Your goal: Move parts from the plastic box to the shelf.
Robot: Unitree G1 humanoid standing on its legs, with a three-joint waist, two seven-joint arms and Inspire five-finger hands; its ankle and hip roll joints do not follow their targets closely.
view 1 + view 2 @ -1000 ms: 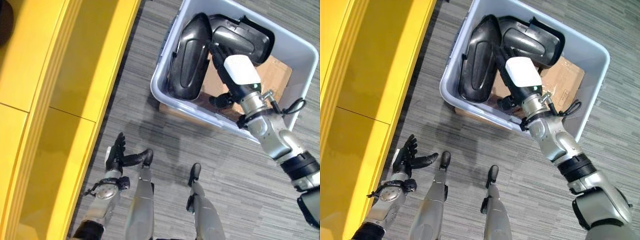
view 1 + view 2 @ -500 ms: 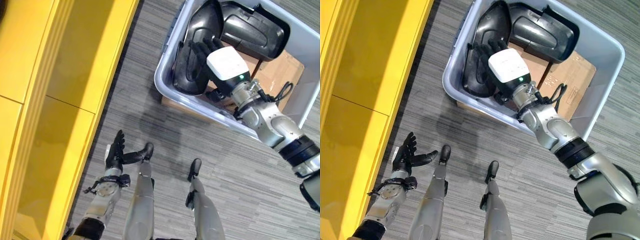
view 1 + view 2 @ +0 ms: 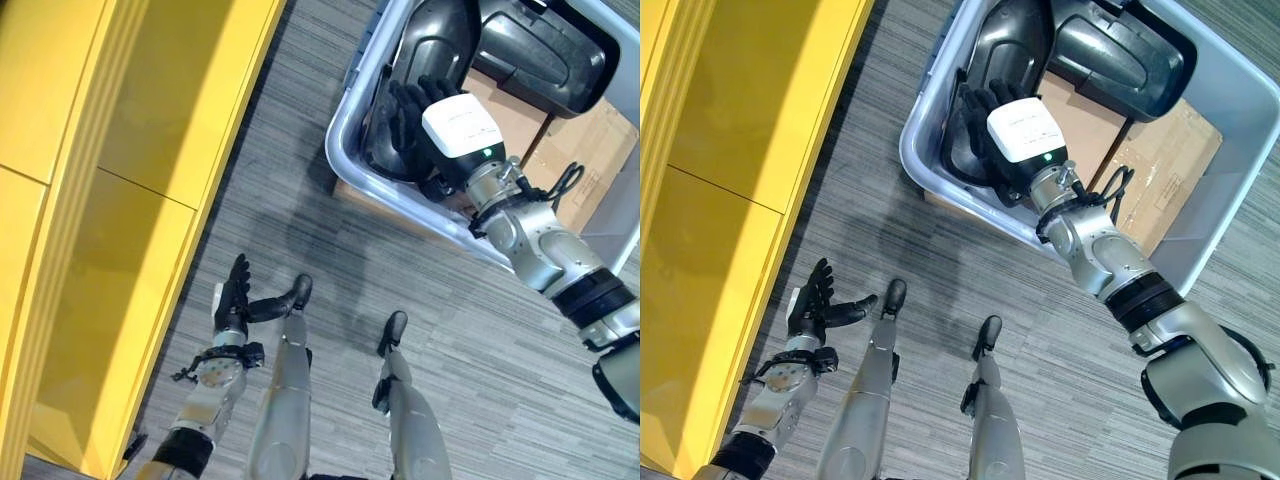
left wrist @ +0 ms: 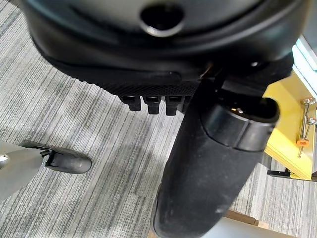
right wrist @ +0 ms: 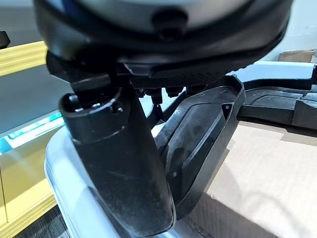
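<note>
My dark matt right hand point(image 3: 985, 120) reaches over a smooth black moulded plastic part point(image 3: 425, 70) with a slight sheen, inside the pale grey translucent plastic box point(image 3: 940, 185). Dull brown cardboard point(image 3: 1160, 190) lines its bottom. The yellow shelf point(image 3: 150, 150) looks smooth, semi-gloss; the grey carpet floor point(image 3: 300, 200) is ribbed, rough.
</note>
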